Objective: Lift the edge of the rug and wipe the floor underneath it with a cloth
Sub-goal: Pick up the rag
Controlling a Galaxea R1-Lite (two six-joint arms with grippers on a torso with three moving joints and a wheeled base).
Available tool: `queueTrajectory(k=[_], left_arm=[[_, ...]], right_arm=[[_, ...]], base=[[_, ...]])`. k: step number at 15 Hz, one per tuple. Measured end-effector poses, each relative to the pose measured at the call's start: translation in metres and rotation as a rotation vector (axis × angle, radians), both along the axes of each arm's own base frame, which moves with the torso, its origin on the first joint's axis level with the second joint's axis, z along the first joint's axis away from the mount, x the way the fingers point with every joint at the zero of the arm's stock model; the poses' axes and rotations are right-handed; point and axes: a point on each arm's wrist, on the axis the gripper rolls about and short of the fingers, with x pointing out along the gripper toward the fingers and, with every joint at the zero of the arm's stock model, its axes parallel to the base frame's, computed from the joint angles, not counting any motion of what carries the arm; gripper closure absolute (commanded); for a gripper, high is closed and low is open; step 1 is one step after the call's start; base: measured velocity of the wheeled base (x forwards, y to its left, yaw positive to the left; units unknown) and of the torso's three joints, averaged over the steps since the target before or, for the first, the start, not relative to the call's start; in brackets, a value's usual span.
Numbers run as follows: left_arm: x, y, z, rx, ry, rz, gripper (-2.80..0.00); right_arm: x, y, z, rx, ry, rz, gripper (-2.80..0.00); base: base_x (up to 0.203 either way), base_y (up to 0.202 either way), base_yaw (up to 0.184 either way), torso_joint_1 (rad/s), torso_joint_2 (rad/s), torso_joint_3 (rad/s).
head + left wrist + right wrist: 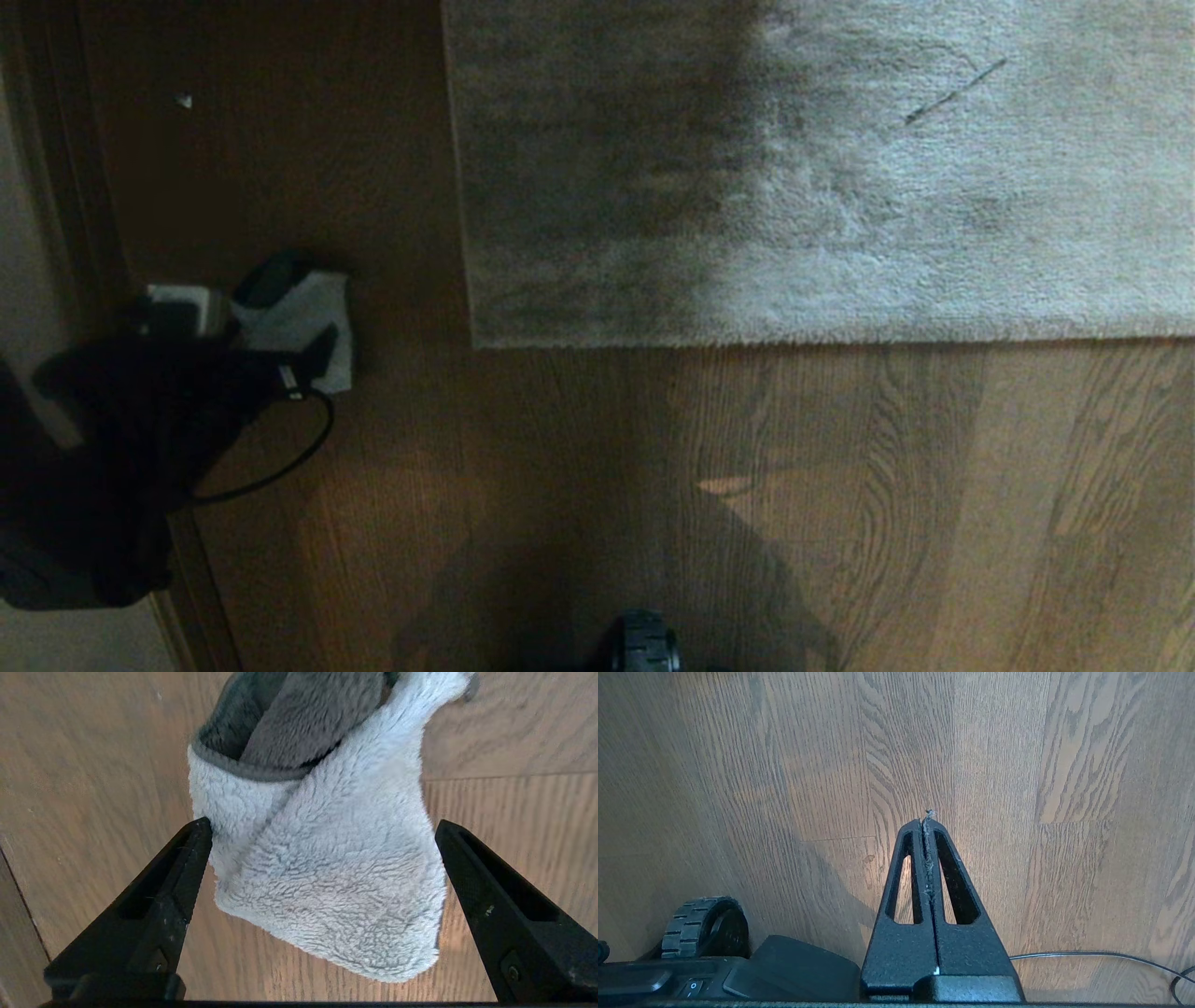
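Brown wood-grain plank floor (840, 523), darker in shadow at left, lighter tan with wavy grain at right. Pale grey-beige plush rug edge (794, 338), left part shaded dark grey. Small fluffy cloth (327, 877), mostly white, dark grey-green part at its far end. Black plastic left gripper (322, 828). Black plastic right gripper (928, 816), pale lint along its seam. Black ribbed wheel (704, 926).

Fluffy fleece cloth (327, 872), plush shaggy rug edge (831, 331), smooth, slightly glossy wood-grain floor (784, 765).

White/grey cloth (322, 872) crumpled on floor (579, 485); rug edge (822, 338) prob. flat.
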Motion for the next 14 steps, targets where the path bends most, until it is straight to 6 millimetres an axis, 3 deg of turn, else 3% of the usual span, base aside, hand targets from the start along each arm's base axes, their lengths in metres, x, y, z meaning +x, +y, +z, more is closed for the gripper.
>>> queueTrajectory(k=[14], left_arm=[[0.015, 0.001, -0.002, -0.001, -0.019, 0.0, -2.8]], right_arm=[[0.0, 0.0, 0.0, 0.0, 0.0, 0.0, 0.0]], base=[[0.0, 0.0, 0.0, 0.0, 0.0, 0.0]])
